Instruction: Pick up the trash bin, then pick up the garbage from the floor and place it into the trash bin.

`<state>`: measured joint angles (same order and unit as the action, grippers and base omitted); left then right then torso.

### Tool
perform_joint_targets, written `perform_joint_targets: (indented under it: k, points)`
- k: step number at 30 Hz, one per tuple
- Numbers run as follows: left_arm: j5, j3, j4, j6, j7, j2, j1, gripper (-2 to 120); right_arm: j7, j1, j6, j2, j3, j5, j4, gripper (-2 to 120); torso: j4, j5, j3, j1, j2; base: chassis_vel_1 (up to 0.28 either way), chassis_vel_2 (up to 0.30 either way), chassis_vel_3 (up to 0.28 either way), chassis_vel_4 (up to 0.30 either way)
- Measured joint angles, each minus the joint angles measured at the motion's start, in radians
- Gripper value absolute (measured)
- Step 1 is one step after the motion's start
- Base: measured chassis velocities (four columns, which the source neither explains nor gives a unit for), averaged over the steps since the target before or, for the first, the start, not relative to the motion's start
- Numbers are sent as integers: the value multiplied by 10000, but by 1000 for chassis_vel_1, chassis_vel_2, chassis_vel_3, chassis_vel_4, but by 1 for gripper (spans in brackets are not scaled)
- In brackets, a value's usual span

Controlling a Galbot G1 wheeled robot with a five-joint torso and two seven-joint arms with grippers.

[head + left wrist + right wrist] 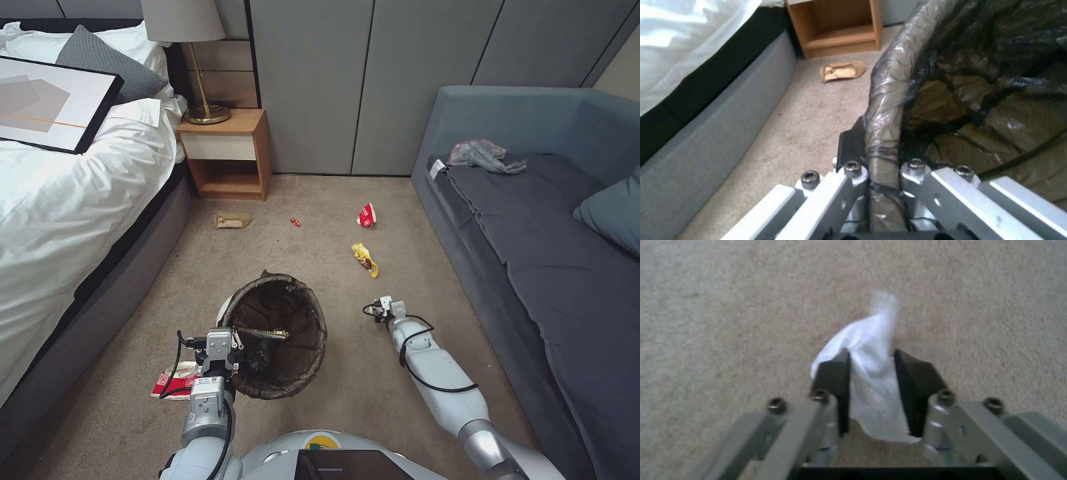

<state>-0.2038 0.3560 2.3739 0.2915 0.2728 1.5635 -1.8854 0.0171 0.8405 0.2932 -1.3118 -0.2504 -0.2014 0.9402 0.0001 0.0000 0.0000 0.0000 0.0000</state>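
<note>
White tissue (pixel 871 373) is sitting between my right gripper's closing fingers; left gripper (pixel 882 166) is pinching the trash bin (pixel 280 333) rim, so I'm aiming to release only over its mouth.

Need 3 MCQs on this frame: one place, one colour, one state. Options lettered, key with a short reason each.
1. Where does the tan packet lie?
A. on the sofa
B. on the carpet near the nightstand
C. in the bin
2. Colour of the tissue?
A. white
B. green
C. red
3. The left gripper is:
A. open above the floor
B. shut on the trash bin
C. holding a cup

B: the packet lies before the nightstand.
A: white between the right gripper pads.
B: the fingers pinch the lined rim.
</note>
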Motion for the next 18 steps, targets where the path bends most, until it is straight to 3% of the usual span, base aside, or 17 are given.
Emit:
perform_joint_targets:
  k: [2,6,18]
  points:
    - [17,28,2,0,1,-9,24,0,25,-71,-85,0,-1,23,-114,9,-1,0,0,0,0,0,0,0,0]
    - [44,29,-8,4,3,-10,84,0,32,-98,-138,29,-2,23,-143,0,-1,0,0,0,0,0,0,0,0]
    - [104,-3,-115,48,2,-31,202,0,99,-62,-593,192,-49,64,-212,0,-1,0,0,0,0,0,0,0,0]
